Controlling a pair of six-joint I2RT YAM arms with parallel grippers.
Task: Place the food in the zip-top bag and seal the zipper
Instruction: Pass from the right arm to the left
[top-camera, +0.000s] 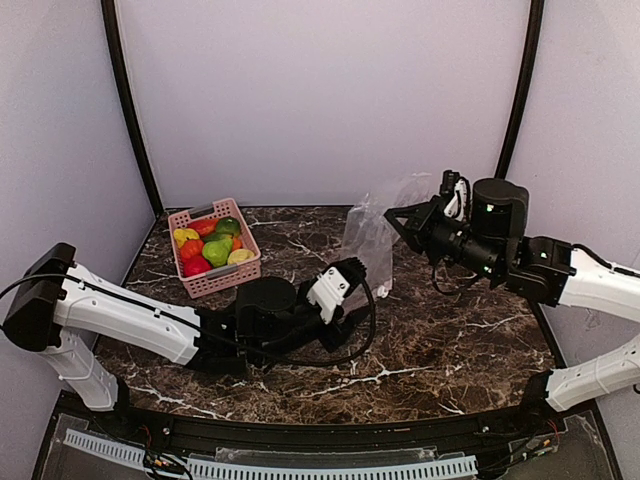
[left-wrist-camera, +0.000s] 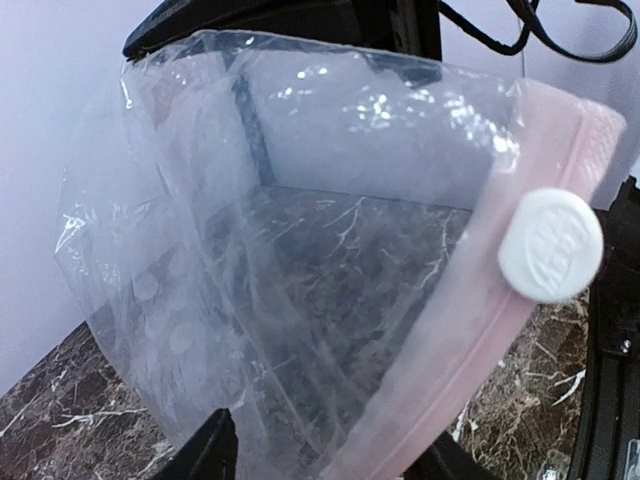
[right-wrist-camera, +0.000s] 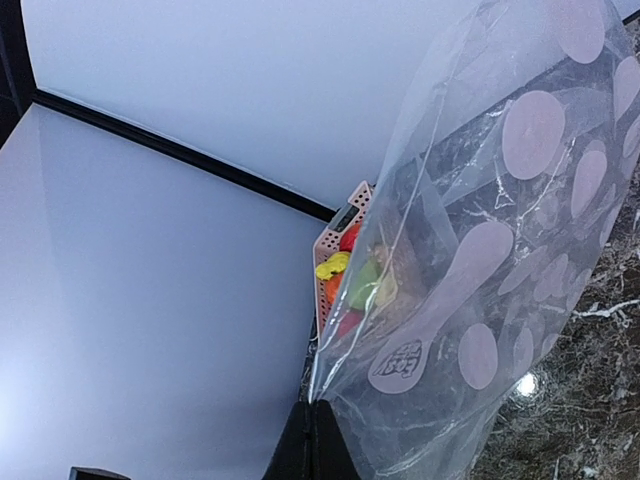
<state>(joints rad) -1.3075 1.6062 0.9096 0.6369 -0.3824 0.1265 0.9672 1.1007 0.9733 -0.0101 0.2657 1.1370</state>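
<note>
The bag (top-camera: 368, 235) hangs upright over the table (top-camera: 450, 340), right of the basket (top-camera: 215, 282), which holds the food (top-camera: 210, 245). The left wrist view shows the zipper (left-wrist-camera: 480, 330) and its white slider (left-wrist-camera: 550, 245). The left end effector (left-wrist-camera: 330, 462) is parted, straddling the bag's lower edge. The right end effector (right-wrist-camera: 312, 432) is clenched on the bag's edge.
</note>
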